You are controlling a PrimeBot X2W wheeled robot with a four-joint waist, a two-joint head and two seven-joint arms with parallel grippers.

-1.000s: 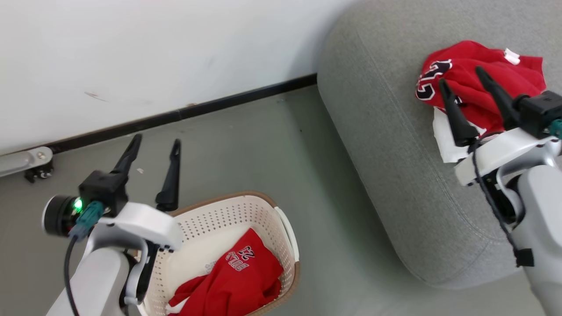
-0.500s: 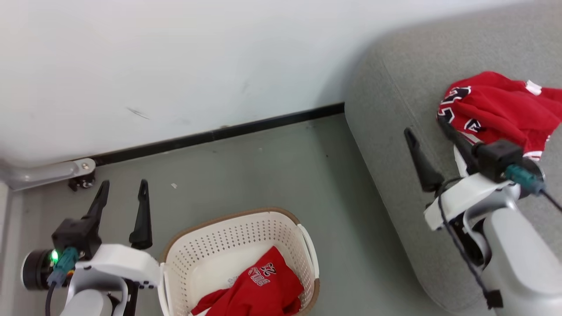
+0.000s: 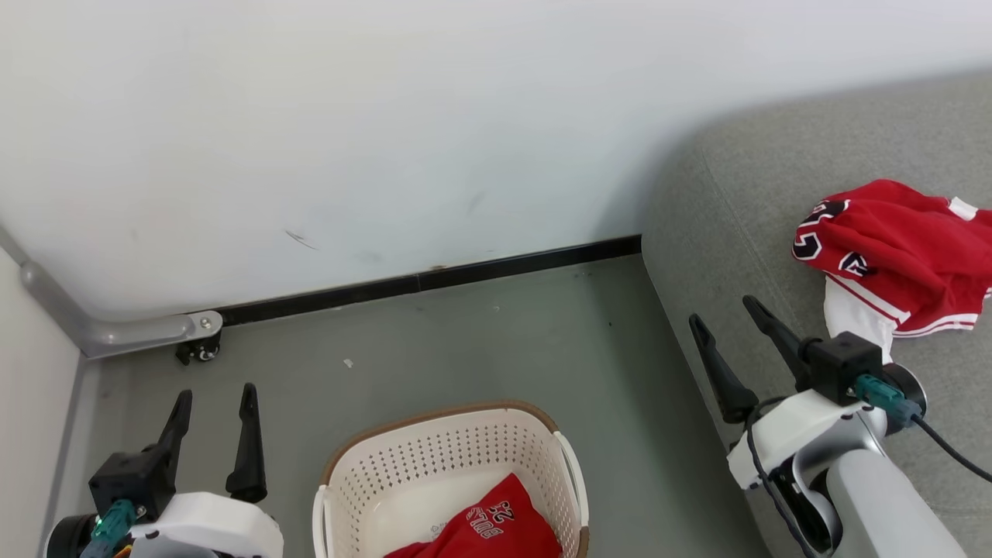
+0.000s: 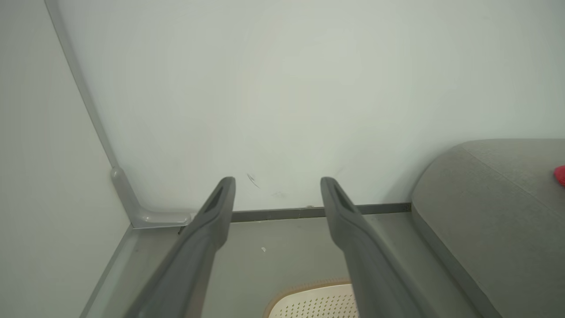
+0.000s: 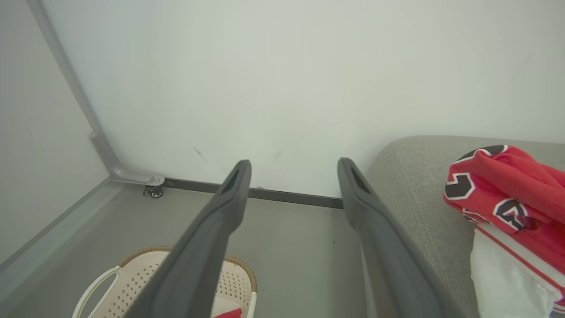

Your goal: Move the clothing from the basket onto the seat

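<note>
One red garment (image 3: pixel 903 256) with black-and-white numbers and white lining lies on the grey seat (image 3: pixel 736 217) at the right, also seen in the right wrist view (image 5: pixel 507 190). Another red piece of clothing (image 3: pixel 484 531) printed "BULLS 23" lies in the cream basket (image 3: pixel 372 473) on the floor at the bottom middle. My right gripper (image 3: pixel 725 310) is open and empty, hanging over the seat's left edge, left of the garment. Left of the basket, over the floor, my left gripper (image 3: pixel 215 395) stands open and empty too.
A white wall with a black skirting strip (image 3: pixel 426 279) runs behind the grey floor (image 3: pixel 480 349). A grey metal rail with a small castor (image 3: pixel 198 341) sits in the left corner. The basket's rim (image 4: pixel 309 296) shows at the bottom of the left wrist view.
The camera has tilted up, so the whole picture slid down. My right gripper has drawn back off the red garment on the seat, down and to the left. The left gripper stays open.
</note>
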